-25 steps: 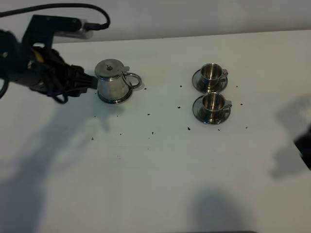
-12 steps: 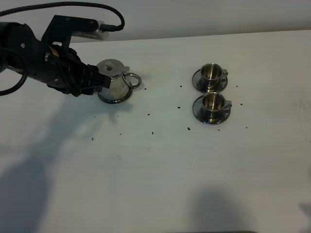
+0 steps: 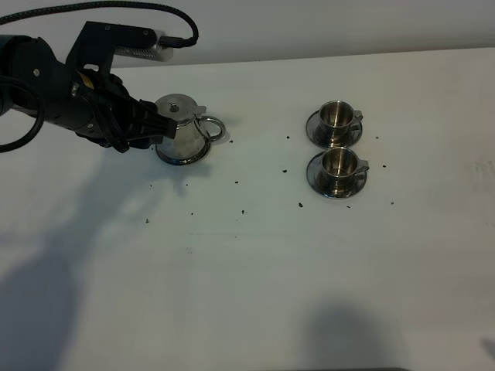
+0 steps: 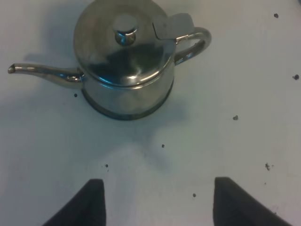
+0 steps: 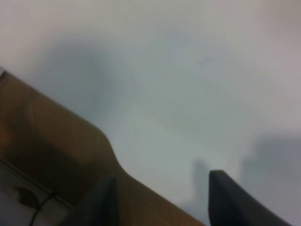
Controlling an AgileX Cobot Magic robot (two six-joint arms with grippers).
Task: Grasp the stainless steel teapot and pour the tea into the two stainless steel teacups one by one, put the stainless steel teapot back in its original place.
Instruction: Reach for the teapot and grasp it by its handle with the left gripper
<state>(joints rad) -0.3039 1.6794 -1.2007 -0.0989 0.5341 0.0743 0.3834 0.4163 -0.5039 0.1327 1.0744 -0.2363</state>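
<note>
The stainless steel teapot (image 3: 184, 136) stands upright at the back left of the white table, lid down, loop handle (image 3: 212, 128) pointing right. In the left wrist view the teapot (image 4: 124, 61) shows its thin spout (image 4: 42, 71) and handle (image 4: 197, 42). My left gripper (image 3: 160, 128) is just left of it, open (image 4: 157, 202), with the pot ahead of the fingertips and untouched. The two stainless steel teacups (image 3: 334, 117) (image 3: 337, 164) sit on saucers at centre right. The tea is hidden. My right gripper (image 5: 160, 200) is open and holds nothing.
Dark specks (image 3: 242, 210) are scattered over the table between pot and cups. The right wrist view looks past the table's edge (image 5: 113, 155) to a brown floor (image 5: 42, 141). The right arm is outside the exterior view.
My left arm has moved right, bringing its open gripper close to the teapot's left side. The dark shape at the right edge has left the exterior view.
</note>
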